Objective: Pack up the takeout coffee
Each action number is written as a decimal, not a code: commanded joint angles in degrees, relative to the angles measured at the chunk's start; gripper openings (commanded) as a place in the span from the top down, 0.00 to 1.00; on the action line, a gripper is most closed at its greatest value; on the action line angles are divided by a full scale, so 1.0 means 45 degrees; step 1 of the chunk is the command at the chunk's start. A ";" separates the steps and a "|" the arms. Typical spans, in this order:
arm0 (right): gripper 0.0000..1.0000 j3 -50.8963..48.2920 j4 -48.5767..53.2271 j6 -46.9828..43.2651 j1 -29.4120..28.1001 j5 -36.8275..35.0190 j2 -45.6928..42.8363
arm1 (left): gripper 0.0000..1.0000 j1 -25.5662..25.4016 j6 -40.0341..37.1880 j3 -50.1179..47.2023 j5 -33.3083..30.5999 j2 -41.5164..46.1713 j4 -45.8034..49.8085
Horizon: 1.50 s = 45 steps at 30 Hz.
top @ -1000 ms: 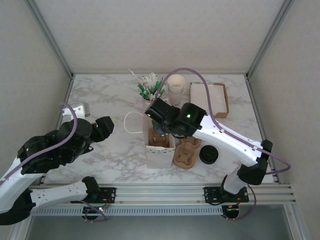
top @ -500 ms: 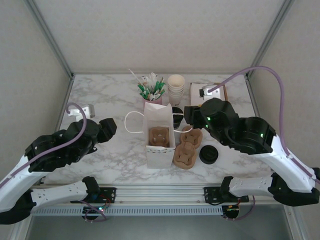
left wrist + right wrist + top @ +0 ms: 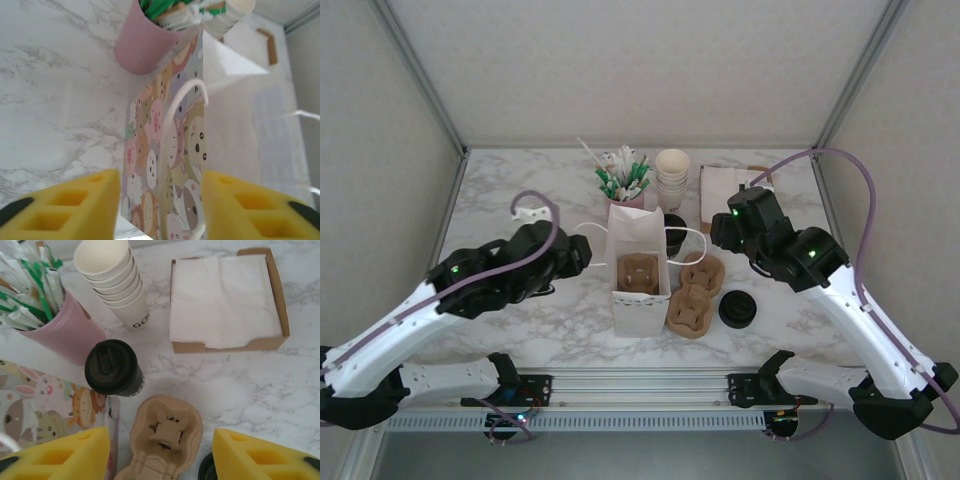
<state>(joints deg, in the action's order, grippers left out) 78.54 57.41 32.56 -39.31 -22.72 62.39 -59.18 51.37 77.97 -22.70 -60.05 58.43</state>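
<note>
Left gripper (image 3: 160, 200) advanced to the bag's (image 3: 167, 150) left side, right gripper (image 3: 160, 450) withdrawn rightward; both sets of fingers apart, empty. One loose lid (image 3: 737, 310), one table carrier (image 3: 692, 300), one bagged carrier (image 3: 638, 272); one takeout coffee (image 3: 112, 368) upright behind the table carrier, bare marble to its right

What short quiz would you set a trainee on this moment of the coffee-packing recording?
1. True or false: the takeout coffee is already inside the paper bag.
2. What fills the cardboard tray? A napkins, B lids, C straws.
3. Name what sits in the paper bag.
Key: 1 false, it stands on the table beside the bag; 2 A; 3 a cup carrier.
</note>
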 commanded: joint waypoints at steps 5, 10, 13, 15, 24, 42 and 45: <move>0.43 -0.1100 -0.0774 -0.0084 0.1408 0.1868 -0.0231 | 0.89 -0.0072 0.0299 0.0329 -0.0692 0.0162 0.0328; 0.42 -0.1418 -0.1226 -0.0400 0.1819 0.2748 0.0049 | 1.00 -0.0064 0.0597 0.0261 -0.1550 0.0899 0.0642; 0.42 -0.1355 -0.1470 -0.0593 0.1876 0.3044 0.0393 | 1.00 -0.0071 0.0689 0.0136 -0.1713 0.1265 0.0667; 0.41 -0.1288 -0.1655 -0.0685 0.1938 0.3320 0.0646 | 1.00 -0.0072 0.0712 0.0002 -0.1767 0.1462 0.0650; 0.34 -0.0787 -0.1629 -0.1490 0.1971 0.4039 0.2265 | 1.00 -0.0063 0.1043 -0.0737 -0.1879 0.1950 0.0661; 0.21 0.1255 -0.0747 -0.3510 0.1189 0.3562 0.5706 | 0.27 -0.0072 0.0677 -0.0137 -0.3317 0.3226 0.2613; 0.23 0.1755 -0.0558 -0.3800 0.0978 0.3496 0.6443 | 0.21 -0.0070 0.0773 0.0262 -0.3944 0.3408 0.3209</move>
<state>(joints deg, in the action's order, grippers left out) 83.61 52.82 18.28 -34.00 -5.98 88.73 -59.18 55.22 76.58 -35.73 -46.02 68.16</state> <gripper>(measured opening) 0.780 0.782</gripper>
